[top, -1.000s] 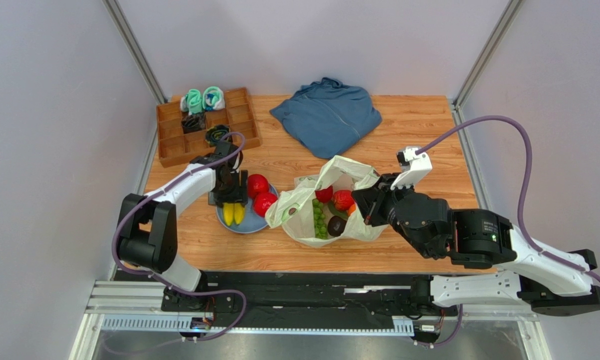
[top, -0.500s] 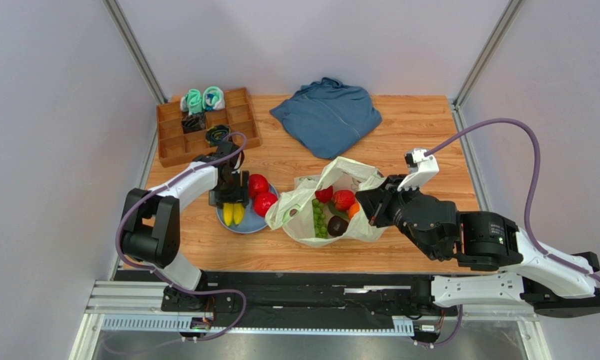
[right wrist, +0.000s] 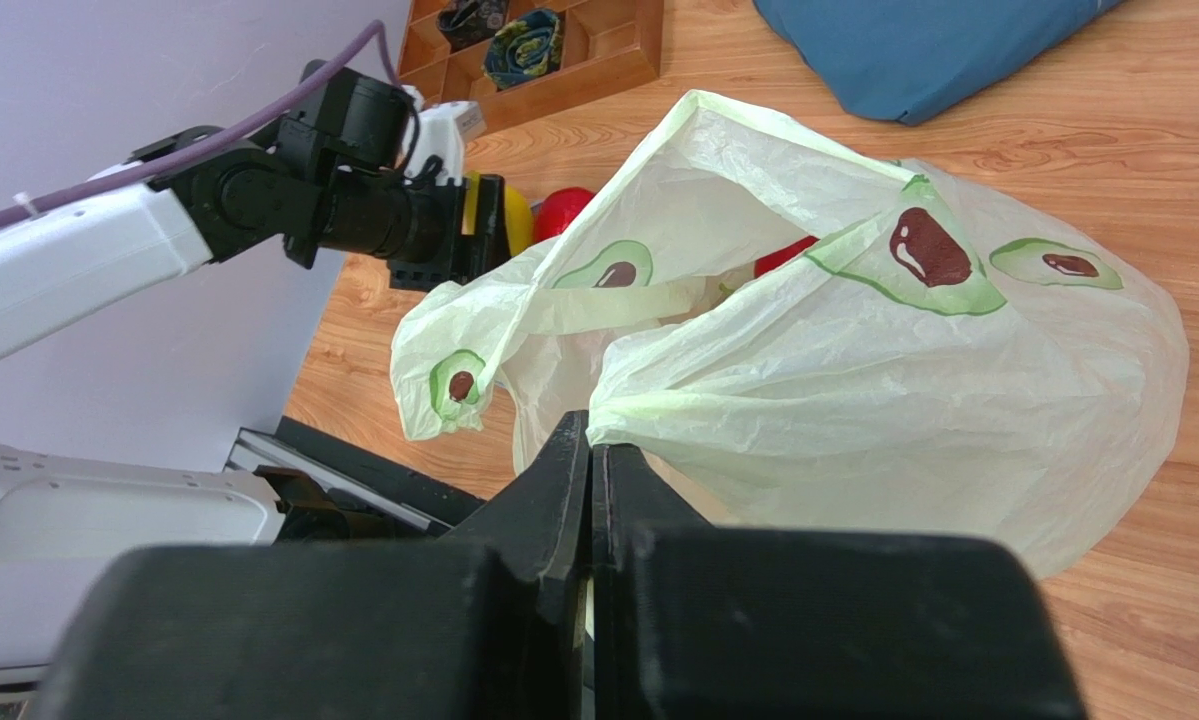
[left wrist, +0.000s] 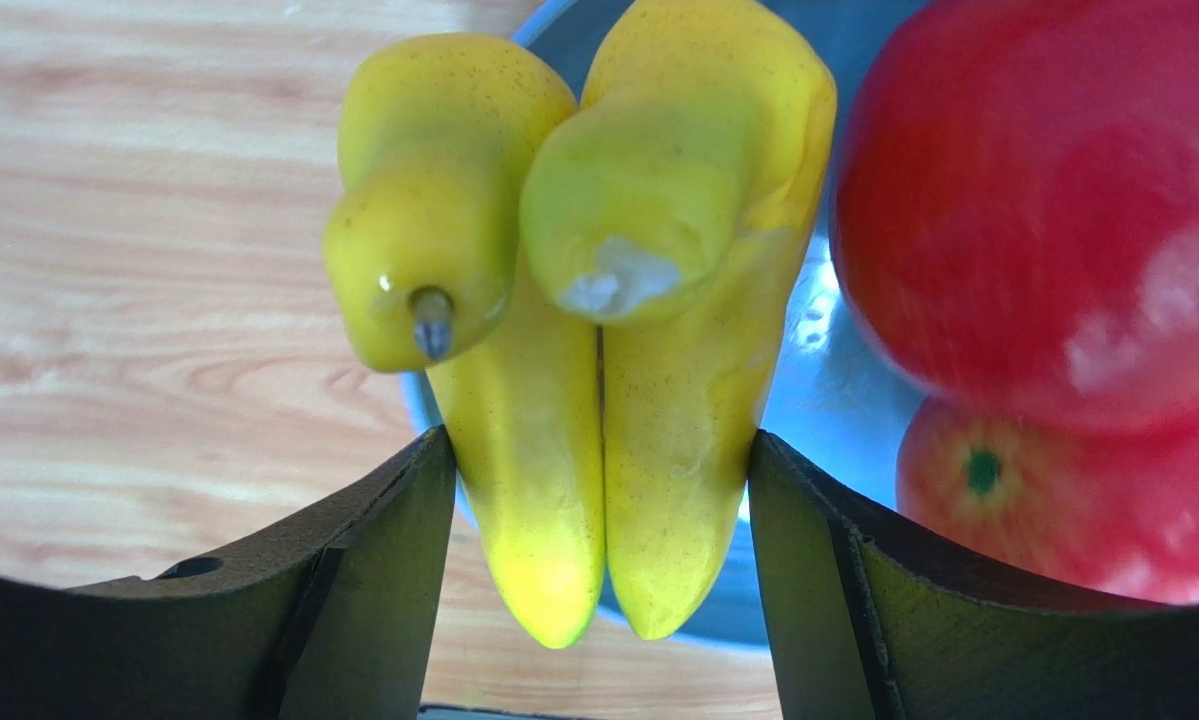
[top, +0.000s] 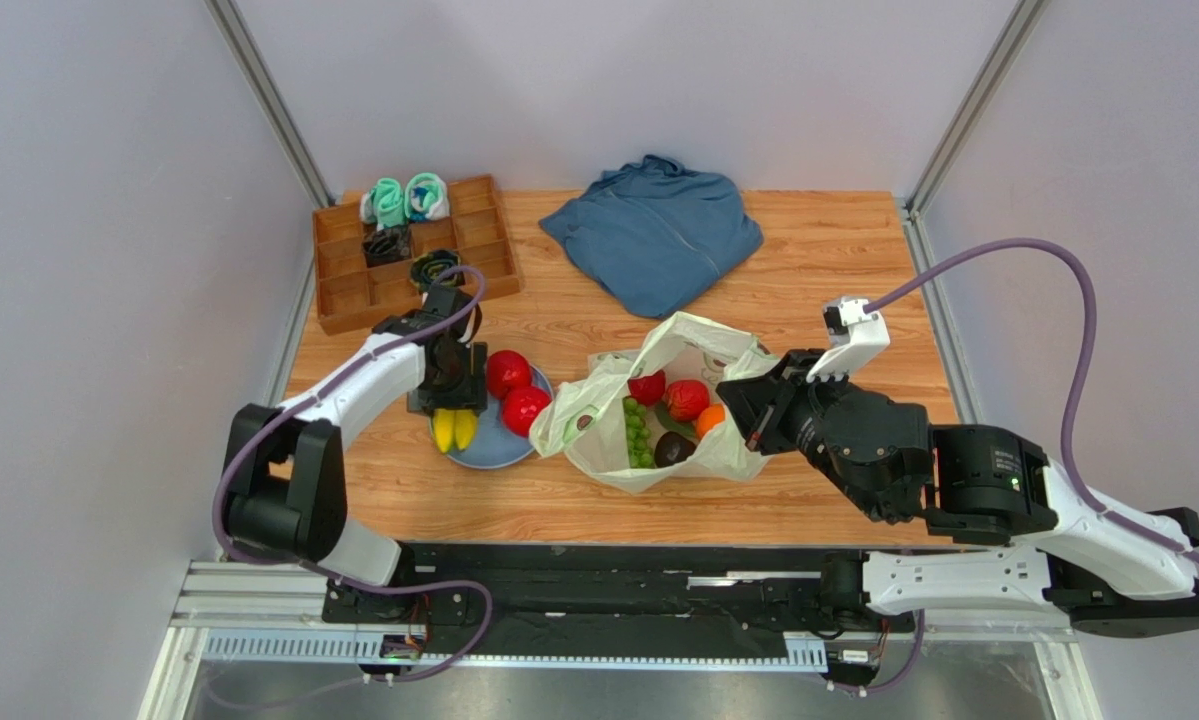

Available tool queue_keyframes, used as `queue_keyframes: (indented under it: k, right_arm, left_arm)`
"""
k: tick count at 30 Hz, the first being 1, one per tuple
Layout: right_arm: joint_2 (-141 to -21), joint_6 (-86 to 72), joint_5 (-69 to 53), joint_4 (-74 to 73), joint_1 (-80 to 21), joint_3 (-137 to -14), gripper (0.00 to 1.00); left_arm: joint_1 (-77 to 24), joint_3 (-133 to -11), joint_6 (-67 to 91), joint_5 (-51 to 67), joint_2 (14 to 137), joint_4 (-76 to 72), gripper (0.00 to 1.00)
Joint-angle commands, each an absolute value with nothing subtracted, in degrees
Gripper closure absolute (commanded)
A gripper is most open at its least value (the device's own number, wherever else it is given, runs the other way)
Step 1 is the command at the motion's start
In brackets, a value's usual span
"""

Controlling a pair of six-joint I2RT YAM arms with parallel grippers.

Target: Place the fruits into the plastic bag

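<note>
My left gripper (top: 451, 396) is shut on the yellow banana (top: 452, 431) at the left rim of the blue plate (top: 488, 452). In the left wrist view both fingers press the banana's (left wrist: 590, 300) sides, with my gripper's (left wrist: 598, 510) tips around its lower end. Two glossy red fruits (top: 517, 390) lie on the plate. My right gripper (top: 751, 420) is shut on the right edge of the pale-green plastic bag (top: 710, 348) and holds its mouth open. Inside lie two red fruits (top: 668, 395), an orange (top: 707, 420), green grapes (top: 638, 435) and a dark avocado (top: 674, 447).
A wooden compartment tray (top: 335, 300) with rolled socks stands at the back left. A folded blue garment (top: 653, 233) lies at the back middle. Grey walls close in both sides.
My left gripper has shifted the banana a little left, to the plate's left rim. My right arm has drifted slightly right while still holding the bag's edge.
</note>
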State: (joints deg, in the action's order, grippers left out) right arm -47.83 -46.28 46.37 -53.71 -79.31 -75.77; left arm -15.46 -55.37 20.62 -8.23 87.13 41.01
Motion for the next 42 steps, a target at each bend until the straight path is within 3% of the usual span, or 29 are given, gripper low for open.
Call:
queue_keyframes:
  k: [1, 10, 22, 27, 32, 36, 42]
  right_arm:
    - [-47.90, -47.55, 47.29, -51.86, -79.10, -76.11, 1.00]
    - [-49.13, -47.37, 46.76, -51.77, -79.10, -76.82, 1.00]
    - [-50.71, -47.46, 45.35, -50.98, -79.10, -76.38, 1.00]
    - [-51.68, -47.46, 44.47, -50.98, -79.10, -76.38, 1.00]
    - [-52.47, -47.72, 44.03, -50.98, -79.10, -76.99, 1.00]
    - [-52.21, -47.90, 44.38, -51.06, -79.10, -77.08, 1.00]
    - [-52.21, -48.60, 44.56, -51.59, -79.10, -77.61, 1.00]
  left_arm:
    - [-15.64, -54.76, 19.95, -11.95, 78.16, 43.59, 0.47]
    - [-15.64, -57.47, 19.78, -12.22, 68.13, 50.18, 0.47]
    - [-19.50, -65.73, 24.07, 11.42, 47.39, 48.00, 0.51]
    - [-34.77, -68.64, 31.62, 12.22, 45.18, 37.73, 0.51]
    - [-56.03, -72.41, 31.47, 2.21, 51.23, 30.24, 0.50]
    - [-63.53, -76.55, 27.61, 1.49, 57.38, 26.03, 0.49]
    - [-64.86, -74.46, 28.83, 2.20, 65.65, 24.96, 0.48]
